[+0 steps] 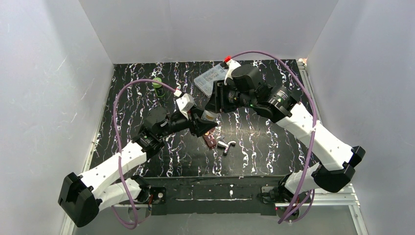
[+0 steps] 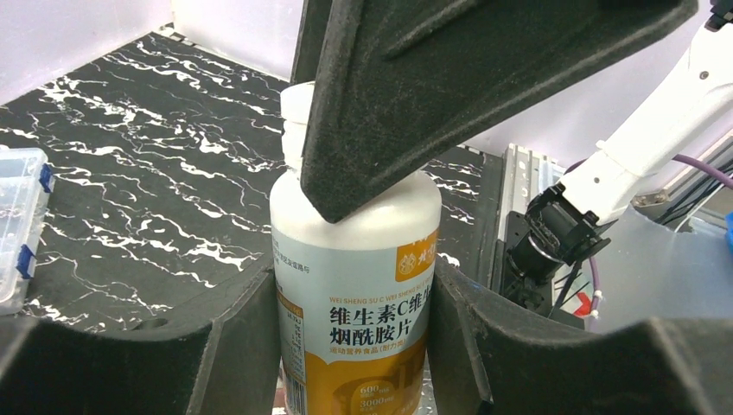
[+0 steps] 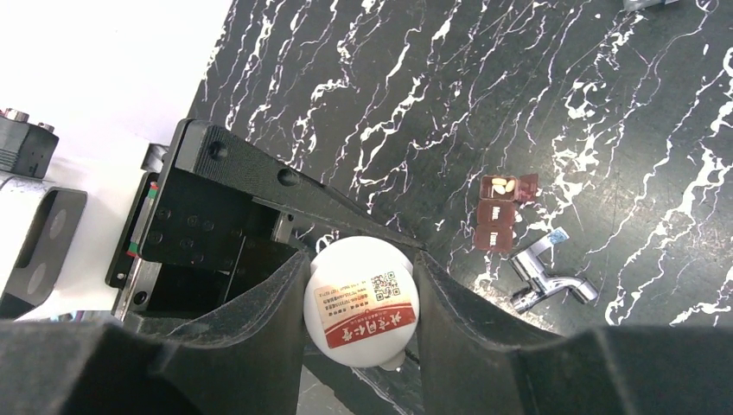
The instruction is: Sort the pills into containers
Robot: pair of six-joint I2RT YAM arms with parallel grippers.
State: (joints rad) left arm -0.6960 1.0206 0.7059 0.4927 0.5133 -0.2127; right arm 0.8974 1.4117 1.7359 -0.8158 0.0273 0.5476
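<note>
Sorting looks barely begun: left jaws clamp the pill bottle (image 2: pixel 354 285), right jaws grip its cap (image 3: pixel 361 303), while the red-brown case (image 3: pixel 501 212) near the tabletop's (image 1: pixel 274 147) middle shows pills (image 3: pixel 501 184) in one end compartment.

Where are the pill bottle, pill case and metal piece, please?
pill bottle (image 2: pixel 354 294): left wrist view, label.
pill case (image 3: pixel 494 213): right wrist view, middle compartment.
metal piece (image 3: pixel 543 278): right wrist view, shiny body.

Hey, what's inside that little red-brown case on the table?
One end compartment of the case is open, with pale pills inside. The other lids look shut, hiding whatever they hold.
</note>
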